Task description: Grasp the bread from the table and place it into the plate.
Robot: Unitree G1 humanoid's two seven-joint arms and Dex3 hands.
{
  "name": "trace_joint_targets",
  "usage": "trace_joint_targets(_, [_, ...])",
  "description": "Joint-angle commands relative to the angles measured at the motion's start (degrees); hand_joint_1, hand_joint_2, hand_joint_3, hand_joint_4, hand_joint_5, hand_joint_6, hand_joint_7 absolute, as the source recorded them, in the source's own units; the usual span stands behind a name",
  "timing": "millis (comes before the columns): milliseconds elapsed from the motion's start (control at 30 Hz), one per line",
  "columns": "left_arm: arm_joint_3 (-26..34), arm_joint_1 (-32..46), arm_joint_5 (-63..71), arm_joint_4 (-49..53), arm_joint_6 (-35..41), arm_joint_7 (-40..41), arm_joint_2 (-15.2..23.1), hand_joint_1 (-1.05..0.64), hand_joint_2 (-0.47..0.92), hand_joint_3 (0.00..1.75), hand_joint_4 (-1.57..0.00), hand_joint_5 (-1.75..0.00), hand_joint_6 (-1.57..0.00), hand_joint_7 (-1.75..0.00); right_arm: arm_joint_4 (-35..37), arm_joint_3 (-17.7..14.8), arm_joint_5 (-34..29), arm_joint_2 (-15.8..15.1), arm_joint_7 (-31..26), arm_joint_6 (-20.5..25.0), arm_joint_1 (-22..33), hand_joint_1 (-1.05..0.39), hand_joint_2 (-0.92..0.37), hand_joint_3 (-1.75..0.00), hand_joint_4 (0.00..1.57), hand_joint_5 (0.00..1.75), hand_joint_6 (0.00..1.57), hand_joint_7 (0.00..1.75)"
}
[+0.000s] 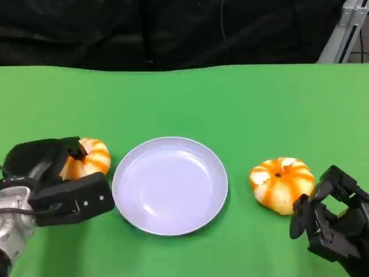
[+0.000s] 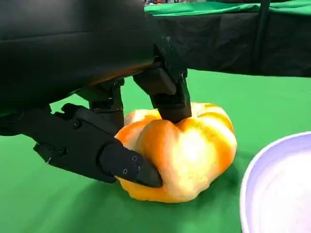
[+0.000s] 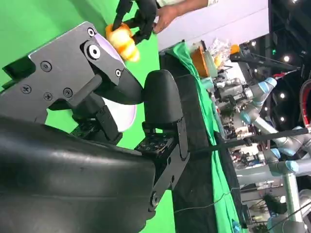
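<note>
An orange-and-white bread [image 1: 92, 157] lies on the green table left of the pale plate [image 1: 170, 184]. My left hand [image 1: 57, 184] grips it. In the left wrist view the fingers [image 2: 131, 167] press on the near side and the top of the bread [image 2: 189, 155], which still rests on the cloth, with the plate's rim [image 2: 282, 194] close beside it. A second, similar bread [image 1: 282, 183] lies right of the plate. My right hand [image 1: 331, 219] hovers just right of that bread, holding nothing, and its fingers [image 3: 163, 102] are together.
The green table [image 1: 230, 104] runs back to a black curtain. A metal frame [image 1: 346, 29] stands at the far right corner. In the right wrist view, other robot arms [image 3: 257, 92] and clutter stand beyond the table's edge.
</note>
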Motion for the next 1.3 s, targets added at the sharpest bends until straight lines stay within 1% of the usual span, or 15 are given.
trace_joint_targets(33, [1.4, 0.1, 0.2, -5.9, 2.0, -0.9, 3.9, 0.01, 0.92, 0.07, -0.65, -1.73, -0.65, -1.32, -0.3, -0.4, 0.6, -0.6, 0.3, -0.6, 0.1, -0.17, -0.44, -1.32, 0.89, 1.75, 0.65, 1.72])
trace_joint_targets(67, [1.8, 0.3, -0.1, -7.4, 2.2, -1.4, 4.2, 0.00, 0.92, 0.10, -0.68, -1.74, -0.60, -1.47, -0.3, -0.4, 0.6, -0.7, 0.3, -0.4, 0.1, -0.17, -0.44, -1.32, 0.89, 1.75, 0.65, 1.72])
trace_joint_targets(200, [3.5, 1.7, -0.9, -14.4, 3.4, -3.5, 5.1, 0.01, 0.92, 0.15, -0.71, -1.75, -0.60, -1.58, -0.4, -0.5, 0.7, -0.8, 0.5, -0.3, 0.1, -0.16, -0.45, -1.32, 0.89, 1.75, 0.65, 1.72])
trace_joint_targets(333, [4.9, 2.7, -1.0, -22.7, 3.8, -6.9, 6.1, -0.01, 0.92, 0.21, -0.74, -1.75, -0.64, -1.60, 0.2, -0.7, 0.7, -0.8, 1.0, -0.9, -0.1, -0.16, -0.45, -1.32, 0.88, 1.75, 0.64, 1.73])
trace_joint_targets(400, [5.6, 3.4, -1.2, -27.2, 3.7, -8.8, 6.4, 0.00, 0.89, 0.26, -0.77, -1.75, -0.73, -1.49, 0.3, -0.8, 0.7, -0.8, 1.1, -1.0, -0.1, -0.16, -0.45, -1.32, 0.88, 1.75, 0.64, 1.73])
trace_joint_targets(500, [6.0, 4.5, -1.3, -32.7, 4.3, -11.3, 5.9, -0.01, 0.90, 0.30, -0.78, -1.75, -0.76, -1.45, 0.1, -0.8, 0.7, -0.6, 0.9, -0.8, 0.0, -0.16, -0.44, -1.32, 0.89, 1.75, 0.64, 1.72])
trace_joint_targets(567, [5.5, 5.1, -1.1, -35.9, 4.0, -12.7, 5.2, 0.01, 0.89, 0.32, -0.78, -1.75, -0.77, -1.44, 0.4, -0.9, 1.0, -0.5, 1.3, -1.0, -0.2, -0.15, -0.45, -1.32, 0.89, 1.75, 0.65, 1.72])
trace_joint_targets(600, [5.4, 5.3, -1.0, -36.7, 3.9, -13.3, 5.0, 0.02, 0.85, 0.38, -0.78, -1.75, -0.76, -1.47, 0.5, -0.9, 1.1, -0.5, 1.4, -1.0, -0.2, -0.15, -0.45, -1.32, 0.89, 1.75, 0.65, 1.71])
trace_joint_targets(667, [4.8, 5.5, -0.8, -38.3, 4.0, -15.0, 4.4, 0.02, 0.82, 0.43, -0.78, -1.75, -0.75, -1.48, 0.5, -0.9, 1.0, -0.4, 1.3, -1.2, -0.3, -0.15, -0.45, -1.32, 0.89, 1.75, 0.65, 1.71])
trace_joint_targets(767, [3.1, 5.7, -0.7, -41.0, 4.6, -18.8, 3.1, 0.02, 0.76, 0.44, -0.72, -1.75, -0.69, -1.55, 0.5, -0.7, 0.7, -0.3, 1.2, -1.6, -0.2, -0.16, -0.45, -1.31, 0.89, 1.75, 0.65, 1.71])
trace_joint_targets(933, [0.6, 5.3, -0.8, -39.3, 2.7, -21.7, 0.8, 0.07, 0.76, 0.42, -0.73, -1.75, -0.73, -1.49, -0.6, -0.1, 0.1, -0.1, 0.0, -0.8, 0.1, -0.17, -0.45, -1.30, 0.89, 1.75, 0.65, 1.72])
trace_joint_targets(1067, [-1.6, 4.4, -0.5, -36.3, 1.6, -23.1, -1.2, 0.04, 0.81, 0.41, -0.71, -1.75, -0.72, -1.47, -0.7, 0.2, 0.2, 0.0, 0.0, -1.2, 0.2, -0.16, -0.45, -1.31, 0.88, 1.75, 0.64, 1.72])
trace_joint_targets(1200, [-3.0, 3.6, -0.6, -33.8, 1.4, -25.1, -2.5, 0.03, 0.86, 0.33, -0.69, -1.75, -0.66, -1.54, -1.3, 0.4, 0.1, -0.1, -0.5, -0.5, 0.4, -0.16, -0.46, -1.31, 0.88, 1.75, 0.64, 1.71])
trace_joint_targets(1233, [-3.5, 3.3, -0.7, -32.8, 1.4, -25.8, -3.0, 0.04, 0.89, 0.24, -0.67, -1.75, -0.61, -1.58, -1.7, 0.5, 0.0, -0.1, -0.8, -0.2, 0.5, -0.16, -0.45, -1.30, 0.88, 1.75, 0.64, 1.71])
trace_joint_targets(1300, [-4.2, 2.7, -0.6, -31.0, 1.4, -26.7, -3.7, 0.04, 0.91, 0.19, -0.67, -1.75, -0.57, -1.60, -2.1, 0.7, -0.1, -0.1, -1.1, 0.0, 0.6, -0.16, -0.45, -1.30, 0.88, 1.75, 0.65, 1.71])
